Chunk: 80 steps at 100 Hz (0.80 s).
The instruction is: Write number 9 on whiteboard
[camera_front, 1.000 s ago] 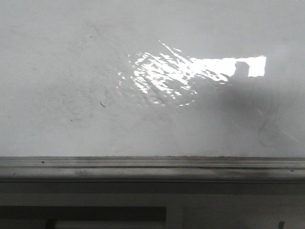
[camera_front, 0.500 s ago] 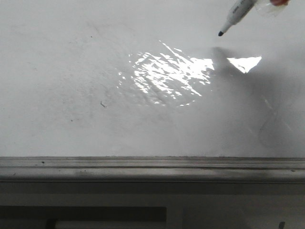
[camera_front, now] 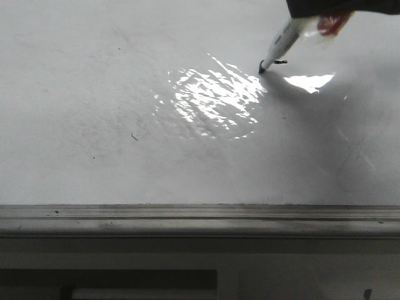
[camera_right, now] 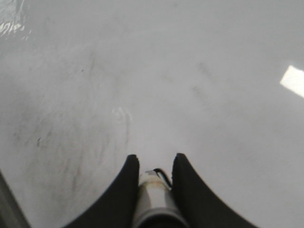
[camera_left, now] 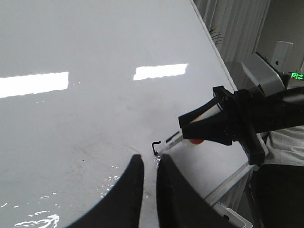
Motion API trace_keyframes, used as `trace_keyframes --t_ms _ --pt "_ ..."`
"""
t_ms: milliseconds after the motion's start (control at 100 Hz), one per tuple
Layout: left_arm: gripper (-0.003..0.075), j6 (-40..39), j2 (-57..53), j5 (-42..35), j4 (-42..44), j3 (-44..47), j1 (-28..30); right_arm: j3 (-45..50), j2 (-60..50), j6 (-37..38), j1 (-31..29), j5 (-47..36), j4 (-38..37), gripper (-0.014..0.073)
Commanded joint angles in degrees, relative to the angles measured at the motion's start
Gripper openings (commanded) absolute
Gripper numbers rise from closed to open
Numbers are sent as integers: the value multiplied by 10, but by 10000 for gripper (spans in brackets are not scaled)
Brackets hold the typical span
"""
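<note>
Item: marker (camera_front: pixel 280 45), white-barrelled with dark tip, now touching the whiteboard (camera_front: pixel 94 94); half a second ago it was hanging above the surface, and a second ago it was absent from the front view altogether. Holder: right gripper (camera_right: pixel 153 172), jaws clenched around the marker barrel, tip pointing away from the wrist camera toward the board. Mark: the number 9 (camera_front: pixel 275 62), at present only a short dark stroke with a small bend, sitting just beside the tip in the upper part of the front view, a little right of centre, next to the bright glare patch (camera_front: pixel 212 100); the left wrist view is showing the same small hooked line (camera_left: pixel 155 144) at the tip. Judgement: writing is just beginning, the first part of the loop only, with the closing of the loop and the whole stem not yet drawn. Left gripper (camera_left: pixel 148 166): idling over the board near the marker, jaws nearly together and grasping nothing. Rail (camera_front: pixel 200 219): grey metal, running along the near edge, well apart from the stroke.
</note>
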Motion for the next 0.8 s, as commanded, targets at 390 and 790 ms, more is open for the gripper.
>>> trace_keyframes --t_ms 390,790 --pt "39 -3 4 -29 -12 -15 1 -52 -8 -1 -56 48 -21 -42" --pt "39 -3 4 -27 -12 -15 1 -65 2 -1 -56 200 27 -41"
